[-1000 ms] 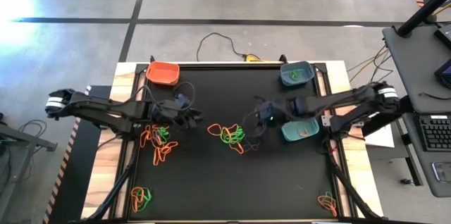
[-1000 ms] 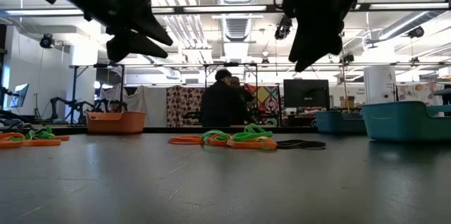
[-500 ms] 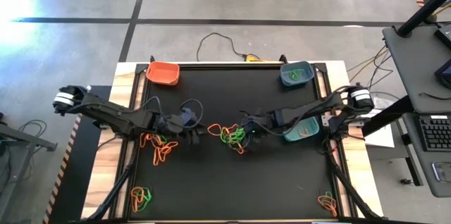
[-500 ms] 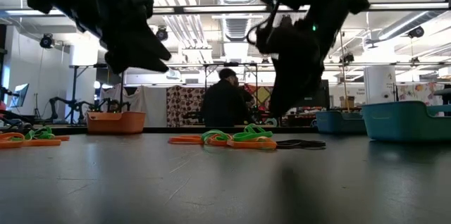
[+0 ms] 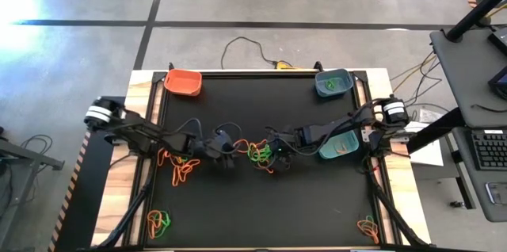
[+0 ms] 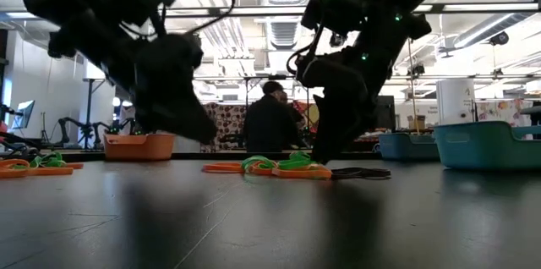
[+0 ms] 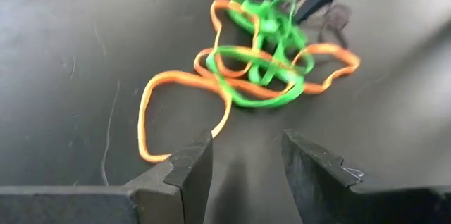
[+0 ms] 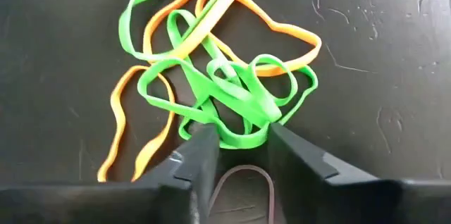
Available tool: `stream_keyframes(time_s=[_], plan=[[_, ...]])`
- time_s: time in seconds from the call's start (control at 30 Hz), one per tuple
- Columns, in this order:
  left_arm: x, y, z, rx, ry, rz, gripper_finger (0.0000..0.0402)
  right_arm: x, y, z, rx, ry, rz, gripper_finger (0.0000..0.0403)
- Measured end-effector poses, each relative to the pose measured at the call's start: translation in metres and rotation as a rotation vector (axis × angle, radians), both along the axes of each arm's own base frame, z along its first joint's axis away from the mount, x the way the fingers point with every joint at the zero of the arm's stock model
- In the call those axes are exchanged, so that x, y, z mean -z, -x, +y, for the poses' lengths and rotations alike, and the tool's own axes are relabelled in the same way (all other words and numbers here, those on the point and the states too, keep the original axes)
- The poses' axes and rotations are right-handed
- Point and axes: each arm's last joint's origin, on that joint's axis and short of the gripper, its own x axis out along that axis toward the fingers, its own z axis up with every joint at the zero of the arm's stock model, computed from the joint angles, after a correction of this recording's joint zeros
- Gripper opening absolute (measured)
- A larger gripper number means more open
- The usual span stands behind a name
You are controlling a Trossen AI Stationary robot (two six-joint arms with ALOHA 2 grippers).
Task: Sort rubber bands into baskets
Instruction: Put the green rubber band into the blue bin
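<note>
At the middle of the black worktop (image 5: 261,204) a tangled heap of rubber bands (image 5: 258,154), green and orange, is lain on from both sides. The right tool (image 8: 236,146) is lowered onto the heap's right edge; in the right wrist view its two fingers are seen apart, with a green loop (image 8: 239,137) lying in the gap between the tips. Contact looks likely, but whether the loop is actually clamped cannot be told. A dark band (image 8: 243,185) is seen on the worktop just behind that loop, between the fingers.

The left tool (image 7: 246,157) is held on the heap's left side, its fingers apart and nothing between them; the nearest orange loop (image 7: 180,111) is just ahead of its tips.

The heap therefore lies between the two tools, with the right one nearer and already over a green strand. The strands are interwoven, so it is judged that lifting one green band may drag others along.

The teal basket (image 5: 338,147) is placed under the right arm's forearm, the blue basket (image 5: 333,83) at the far right corner, and the orange basket (image 5: 184,82) at the far left. Other small heaps are left at the left side (image 5: 177,162) and near both front corners.
</note>
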Motion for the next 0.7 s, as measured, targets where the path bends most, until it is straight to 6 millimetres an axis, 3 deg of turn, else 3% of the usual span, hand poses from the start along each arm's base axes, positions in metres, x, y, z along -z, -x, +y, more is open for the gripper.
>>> stream_keyframes(time_s=[0.3,0.47,0.7], plan=[[0.031,-0.007,0.000,-0.054,-0.021,0.048,0.0153,-0.002,0.002,-0.007,-0.018,0.015,0.016,0.0016],[0.032,-0.008,0.000,-0.063,-0.015,0.047,0.0153,-0.018,0.012,-0.007,-0.032,-0.005,0.048,0.0010],[0.026,-0.005,0.000,-0.052,-0.015,0.044,0.0153,-0.056,0.025,-0.019,-0.026,0.049,0.078,0.0009]])
